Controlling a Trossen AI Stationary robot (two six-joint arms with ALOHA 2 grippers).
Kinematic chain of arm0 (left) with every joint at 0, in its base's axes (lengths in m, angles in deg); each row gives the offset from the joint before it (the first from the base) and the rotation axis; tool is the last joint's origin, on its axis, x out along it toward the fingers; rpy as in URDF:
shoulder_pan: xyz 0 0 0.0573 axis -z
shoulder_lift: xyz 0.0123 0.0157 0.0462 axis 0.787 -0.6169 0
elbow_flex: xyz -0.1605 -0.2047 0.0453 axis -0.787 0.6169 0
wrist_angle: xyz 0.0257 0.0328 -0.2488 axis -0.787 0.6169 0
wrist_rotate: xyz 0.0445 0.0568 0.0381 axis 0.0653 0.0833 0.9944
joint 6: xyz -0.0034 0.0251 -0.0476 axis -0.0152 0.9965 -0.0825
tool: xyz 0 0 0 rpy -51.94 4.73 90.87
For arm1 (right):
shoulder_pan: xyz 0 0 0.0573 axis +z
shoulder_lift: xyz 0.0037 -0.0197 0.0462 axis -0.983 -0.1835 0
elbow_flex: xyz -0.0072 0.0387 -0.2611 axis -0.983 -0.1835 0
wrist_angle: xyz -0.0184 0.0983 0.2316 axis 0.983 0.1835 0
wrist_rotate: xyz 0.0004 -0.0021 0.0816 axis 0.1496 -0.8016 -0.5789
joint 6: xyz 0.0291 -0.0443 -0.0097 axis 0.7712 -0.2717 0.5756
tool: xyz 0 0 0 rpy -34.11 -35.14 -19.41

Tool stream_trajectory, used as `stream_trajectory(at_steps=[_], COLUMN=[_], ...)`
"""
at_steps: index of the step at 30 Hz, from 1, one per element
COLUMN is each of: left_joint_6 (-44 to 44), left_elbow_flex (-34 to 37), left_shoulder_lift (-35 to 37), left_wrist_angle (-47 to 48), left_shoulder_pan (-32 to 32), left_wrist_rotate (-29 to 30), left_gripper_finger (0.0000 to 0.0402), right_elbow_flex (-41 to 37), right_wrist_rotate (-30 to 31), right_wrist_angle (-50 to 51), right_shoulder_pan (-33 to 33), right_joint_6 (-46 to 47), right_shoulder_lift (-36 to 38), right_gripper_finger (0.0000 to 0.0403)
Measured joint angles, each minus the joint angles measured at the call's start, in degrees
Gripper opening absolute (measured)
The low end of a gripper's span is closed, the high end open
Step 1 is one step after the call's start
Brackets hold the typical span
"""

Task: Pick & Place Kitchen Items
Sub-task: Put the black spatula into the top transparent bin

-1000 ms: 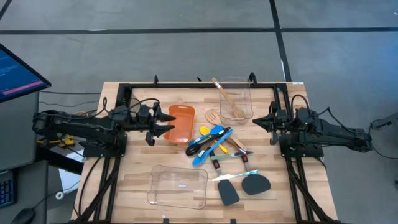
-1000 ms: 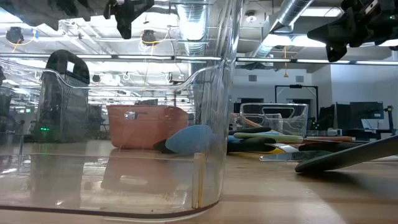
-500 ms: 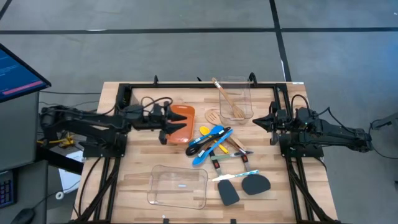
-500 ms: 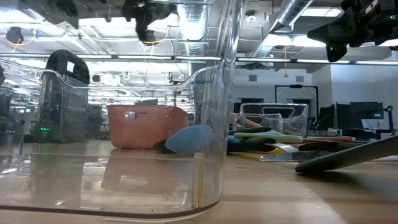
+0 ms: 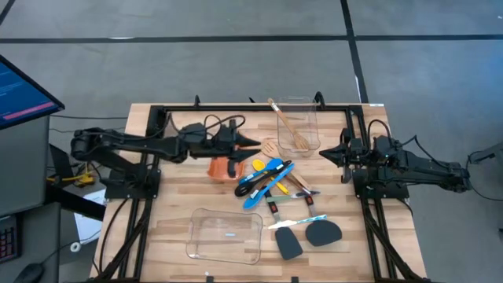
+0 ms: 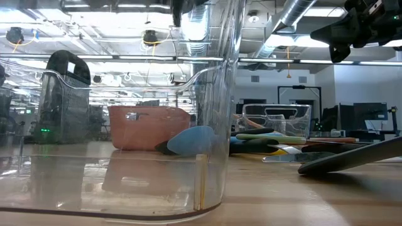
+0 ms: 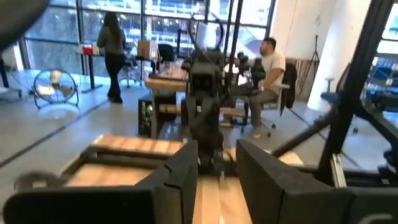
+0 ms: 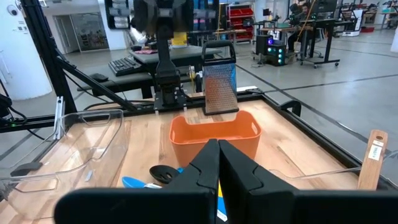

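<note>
The left gripper (image 5: 253,143) is reaching out above the wooden table (image 5: 173,216), hanging over the far end of the orange rectangular plastic bin (image 5: 221,167) with its tips pointing toward the pile of utensils. In the left wrist view its two dark fingers (image 7: 180,177) are standing apart with nothing between them, so the claw is released.

The right gripper (image 5: 324,154) is waiting at the right side of the table, beside the tall clear plastic container (image 5: 299,126); its fingers (image 8: 219,163) are pressing together, clenched on nothing.

The kitchen items are lying mostly in a heap at the middle of the table: a blue plastic spoon (image 5: 267,182) crossing a yellow spoon (image 5: 258,164), with a slotted wooden turner (image 5: 269,147) just beyond them. Two black spatulas (image 5: 306,237) are lying nearer the front edge, beside a low clear plastic tray (image 5: 225,235). A long wooden spoon (image 5: 287,124) is leaning inside the tall clear container.
</note>
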Motion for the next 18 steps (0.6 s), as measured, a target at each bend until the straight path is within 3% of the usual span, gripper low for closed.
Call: stream_trajectory(at_steps=[8, 18], left_joint_6=[3.0, 2.9], left_elbow_flex=[-14.1, -36.6], left_shoulder_lift=[-8.1, -24.5], left_wrist_angle=[5.1, 21.3], left_shoulder_pan=[-5.3, -8.6], left_wrist_rotate=[-0.1, -8.2], left_gripper_finger=[0.0080, 0.0068], right_elbow_flex=[0.0, 0.0], right_wrist_rotate=[0.0, 0.0], right_wrist_angle=[0.0, 0.0], right_shoulder_pan=[0.0, 0.0], right_joint_6=[0.0, 0.0], right_shoulder_lift=[0.0, 0.0], right_gripper_finger=[0.0001, 0.0001])
